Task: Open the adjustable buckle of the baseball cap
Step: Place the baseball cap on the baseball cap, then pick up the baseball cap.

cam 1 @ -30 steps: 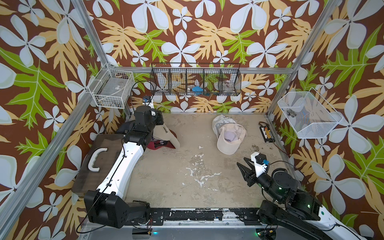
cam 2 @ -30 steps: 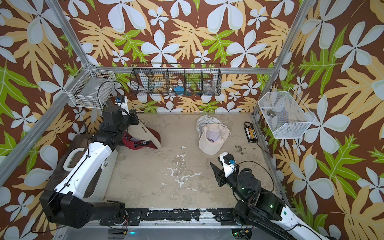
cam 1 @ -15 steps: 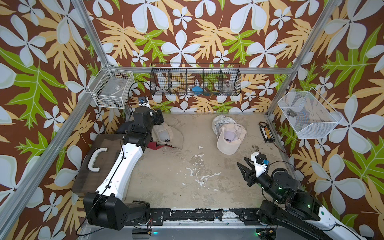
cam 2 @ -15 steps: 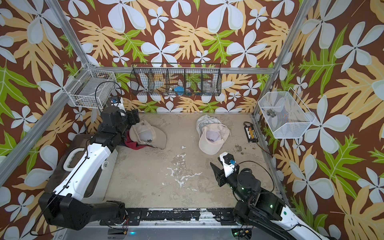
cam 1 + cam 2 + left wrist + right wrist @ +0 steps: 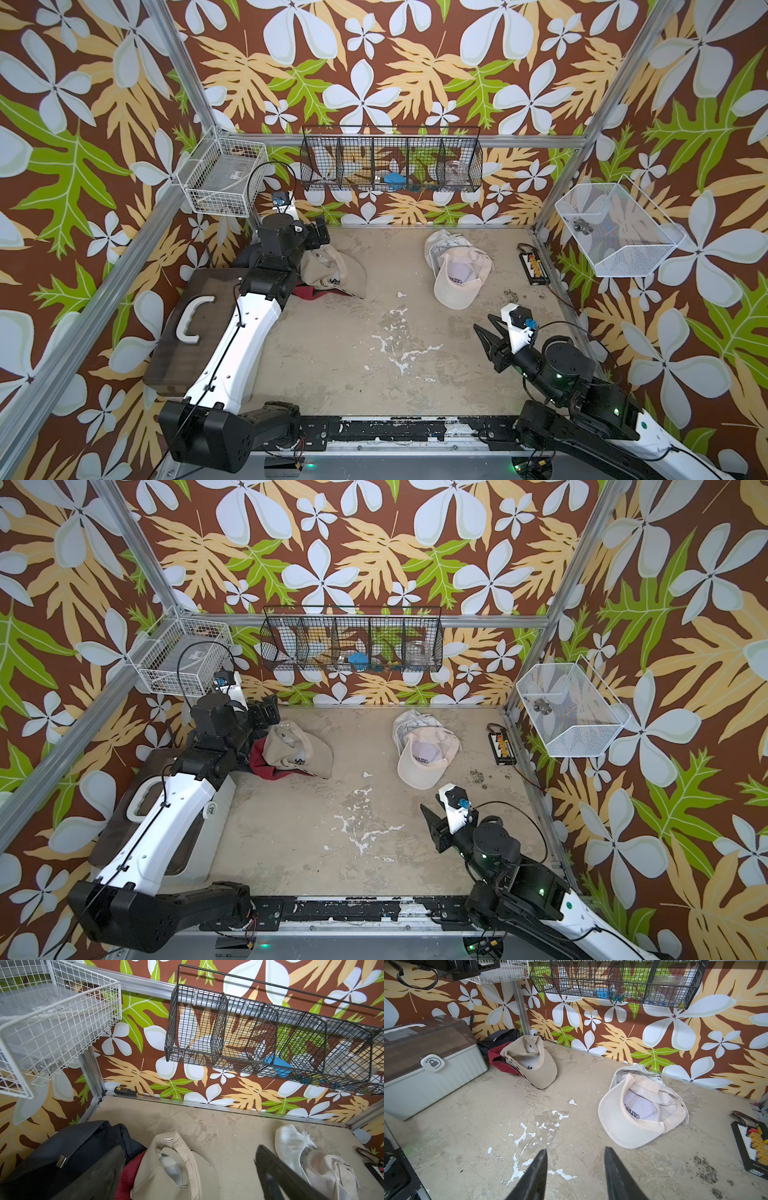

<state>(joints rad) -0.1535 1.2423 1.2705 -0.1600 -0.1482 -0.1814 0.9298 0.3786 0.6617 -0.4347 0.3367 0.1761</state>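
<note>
At the back left corner, the tan cap point(image 5: 332, 272) lies upside down on a red cap point(image 5: 496, 1059), its strap and metal buckle point(image 5: 168, 1139) turned to the wall. I cannot tell whether the buckle is undone, so the job looks unfinished. Just above it the left gripper point(image 5: 319, 235) is spread wide, pinching nothing. The right gripper point(image 5: 575, 1153), well apart, is spread and empty too. A black wire basket point(image 5: 353, 164) on the back wall holds a blue thing point(image 5: 394, 179) and a clear jar point(image 5: 455, 170). The grey box point(image 5: 425, 1084) is closed.
</note>
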